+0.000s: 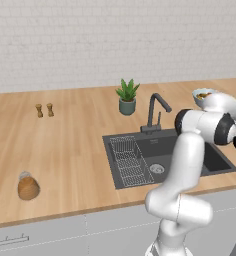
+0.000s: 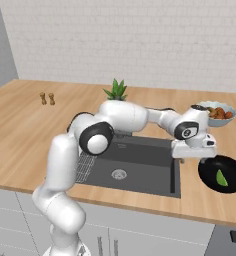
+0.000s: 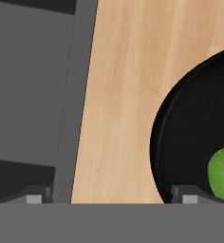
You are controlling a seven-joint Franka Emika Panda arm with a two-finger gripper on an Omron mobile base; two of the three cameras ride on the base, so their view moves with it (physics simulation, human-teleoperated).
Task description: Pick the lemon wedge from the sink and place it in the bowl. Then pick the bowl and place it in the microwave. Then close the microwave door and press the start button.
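Note:
The dark bowl [image 2: 229, 167] stands on the counter just right of the sink [image 2: 140, 162]. The green lemon wedge [image 2: 221, 177] lies inside it. My gripper [image 2: 192, 158] hangs open over the counter strip between the sink's right rim and the bowl's left edge, with nothing between its fingers. In the hand view the gripper [image 3: 112, 197] looks down on bare wood, with the sink [image 3: 33, 95] to the left, the bowl [image 3: 190, 128] to the right and the lemon wedge [image 3: 223, 173] by the right fingertip. The microwave, its door and the start button are out of view.
A pale bowl of fruit [image 2: 218, 113] sits behind the dark bowl. The black faucet [image 1: 155, 112] and a potted plant [image 1: 127, 96] stand behind the sink [image 1: 162, 150], with a wire rack [image 1: 130, 161] in its left half. Two shakers [image 1: 44, 110] and a brown jar [image 1: 28, 186] stand far left.

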